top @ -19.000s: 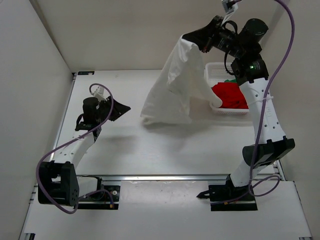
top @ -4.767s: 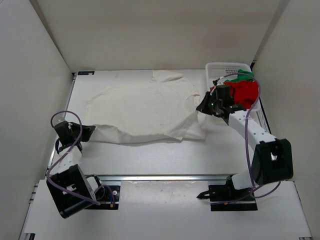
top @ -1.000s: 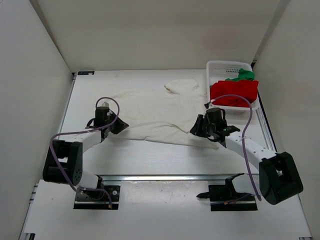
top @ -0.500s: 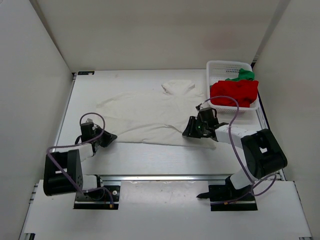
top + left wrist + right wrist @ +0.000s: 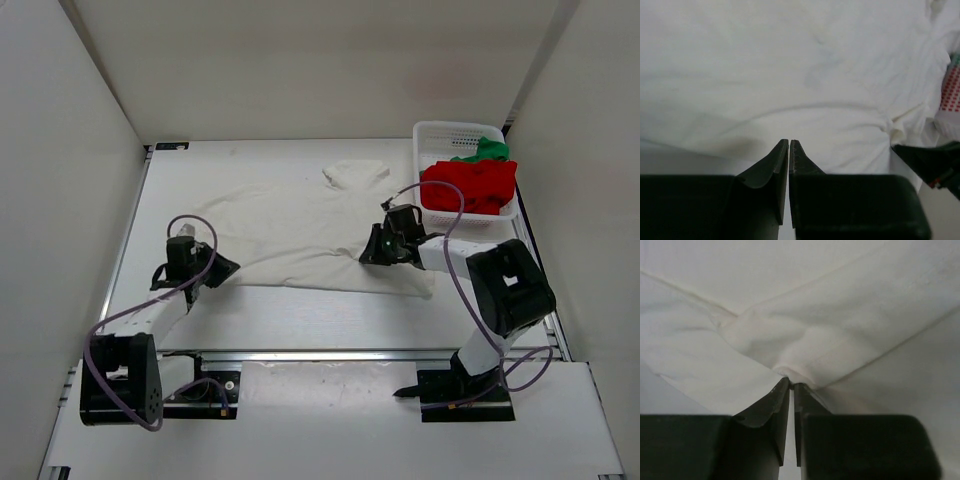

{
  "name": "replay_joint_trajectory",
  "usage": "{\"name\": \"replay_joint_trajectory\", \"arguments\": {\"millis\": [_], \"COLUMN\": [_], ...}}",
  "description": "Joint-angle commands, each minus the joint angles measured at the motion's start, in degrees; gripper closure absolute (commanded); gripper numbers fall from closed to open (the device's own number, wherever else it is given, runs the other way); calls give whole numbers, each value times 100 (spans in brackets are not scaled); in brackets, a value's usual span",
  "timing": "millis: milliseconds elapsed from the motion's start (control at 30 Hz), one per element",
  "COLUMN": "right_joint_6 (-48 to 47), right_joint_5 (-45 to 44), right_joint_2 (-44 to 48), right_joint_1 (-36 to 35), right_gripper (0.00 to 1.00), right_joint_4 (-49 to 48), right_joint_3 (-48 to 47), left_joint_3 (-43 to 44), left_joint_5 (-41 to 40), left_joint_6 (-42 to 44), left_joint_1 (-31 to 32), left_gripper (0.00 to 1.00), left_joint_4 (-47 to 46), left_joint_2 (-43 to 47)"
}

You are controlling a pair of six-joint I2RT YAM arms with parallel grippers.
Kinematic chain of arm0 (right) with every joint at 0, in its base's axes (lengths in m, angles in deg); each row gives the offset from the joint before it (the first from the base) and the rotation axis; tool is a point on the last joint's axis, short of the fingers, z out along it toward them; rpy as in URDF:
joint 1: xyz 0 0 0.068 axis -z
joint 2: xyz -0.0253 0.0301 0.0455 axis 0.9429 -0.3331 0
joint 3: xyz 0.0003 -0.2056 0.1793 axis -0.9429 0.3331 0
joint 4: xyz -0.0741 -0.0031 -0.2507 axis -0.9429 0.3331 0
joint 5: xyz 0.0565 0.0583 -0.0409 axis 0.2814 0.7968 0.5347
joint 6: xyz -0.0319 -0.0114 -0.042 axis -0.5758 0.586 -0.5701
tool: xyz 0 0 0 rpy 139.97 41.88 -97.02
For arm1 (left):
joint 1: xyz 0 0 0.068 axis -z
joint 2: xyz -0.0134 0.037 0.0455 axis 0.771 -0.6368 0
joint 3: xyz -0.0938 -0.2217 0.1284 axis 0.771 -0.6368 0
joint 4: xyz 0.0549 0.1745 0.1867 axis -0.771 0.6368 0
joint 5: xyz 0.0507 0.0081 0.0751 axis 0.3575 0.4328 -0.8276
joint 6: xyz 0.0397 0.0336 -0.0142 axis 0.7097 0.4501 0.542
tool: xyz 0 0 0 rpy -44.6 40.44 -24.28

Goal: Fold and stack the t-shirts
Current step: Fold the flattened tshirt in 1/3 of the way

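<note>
The cream-white t-shirt (image 5: 300, 225) lies spread out across the middle of the table, one sleeve (image 5: 357, 173) pointing to the back. My left gripper (image 5: 226, 268) is low at the shirt's near left corner. In the left wrist view it (image 5: 789, 141) is shut, its tips just inside the cloth edge (image 5: 805, 150), with nothing between them. My right gripper (image 5: 367, 253) rests on the shirt's right side. The right wrist view shows it (image 5: 792, 385) shut on a bunched fold (image 5: 790, 347) of that shirt. The red t-shirt (image 5: 470, 186) and the green t-shirt (image 5: 486, 150) lie in the basket.
The white mesh basket (image 5: 432, 131) stands at the back right, close behind my right arm. White walls (image 5: 90, 150) enclose the table on the left, back and right. Bare table (image 5: 300, 315) runs between the shirt's near edge and the arm bases.
My right gripper has come down to the shirt's right side, opened briefly, then shut on a fold. My left gripper has come down to the shirt's near left corner.
</note>
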State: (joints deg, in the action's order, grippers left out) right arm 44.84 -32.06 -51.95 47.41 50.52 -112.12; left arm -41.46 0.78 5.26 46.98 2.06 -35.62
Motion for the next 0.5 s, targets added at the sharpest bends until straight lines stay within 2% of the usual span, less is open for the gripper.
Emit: {"name": "replay_joint_trajectory", "arguments": {"millis": [0, 33, 267, 300, 367, 467], "right_joint_6": [-129, -199, -481, -568, -805, -947], "right_joint_5": [-232, -363, -609, -602, -802, -1066], "right_joint_2": [-194, -351, -1791, -1898, -2206, -1840], "right_joint_1": [-24, -42, -226, -279, -376, -613], "right_gripper": [95, 99, 100, 98, 81, 68], "right_joint_4": [-18, 130, 1123, 1282, 1948, 1978], "right_joint_3": [-609, -899, -3044, -3533, -4274, -3893], "left_joint_3": [392, 401, 516, 533, 665, 735], "left_joint_5": [-112, -120, -190, -217, -269, -436], "left_joint_6": [-180, -215, -558, -585, -602, -550], "left_joint_1": [592, 653, 1198, 1295, 1558, 1874], "left_gripper": [82, 82, 83, 83, 83, 83], "left_joint_4": [-304, -427, -894, -973, -965, -991], "left_joint_2": [-162, -302, -804, -813, -971, -1138]}}
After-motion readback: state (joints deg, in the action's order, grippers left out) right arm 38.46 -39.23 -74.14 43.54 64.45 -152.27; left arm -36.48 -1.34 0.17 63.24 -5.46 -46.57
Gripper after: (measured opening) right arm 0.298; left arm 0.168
